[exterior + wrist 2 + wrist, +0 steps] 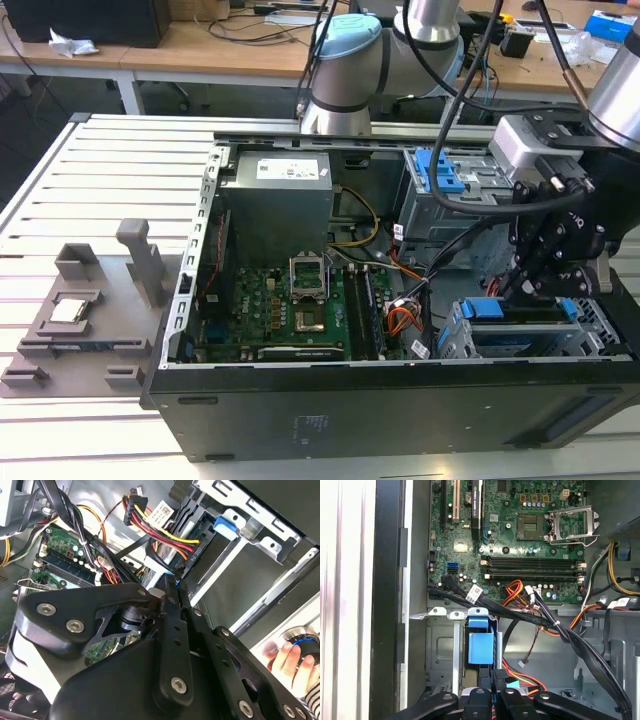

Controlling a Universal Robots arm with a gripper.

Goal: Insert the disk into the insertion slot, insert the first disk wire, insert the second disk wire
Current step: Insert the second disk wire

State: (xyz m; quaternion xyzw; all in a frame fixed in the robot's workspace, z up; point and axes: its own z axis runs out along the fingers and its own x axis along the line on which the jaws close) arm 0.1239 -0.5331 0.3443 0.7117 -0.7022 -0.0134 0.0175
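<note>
Hanging just above the low grey drive cage, the end effector (528,290) sits at the exterior view's right, inside the open computer case (300,420). In both wrist views its black fingers (490,700) stand nearly together, with a thin dark part between their tips; whether they grip a wire connector there I cannot tell for certain. Directly under them lies the disk (520,335), its bright blue carrier (481,647) already seated in the insertion slot (590,340), the front tab level with the cage's edge. Just beside the carrier, a bundle of black, red, yellow and orange wires (530,615) runs across the case floor toward the green motherboard (520,535). Beyond that, in the exterior view, the taller grey cage with a blue latch (440,175) stands behind the end effector, and the grey power supply (275,205) sits near the case's back wall. On the slatted bench (60,180) to the exterior view's left rests a grey fixture (85,320). A person's hand (292,662) shows at the edge of the second wrist view.
</note>
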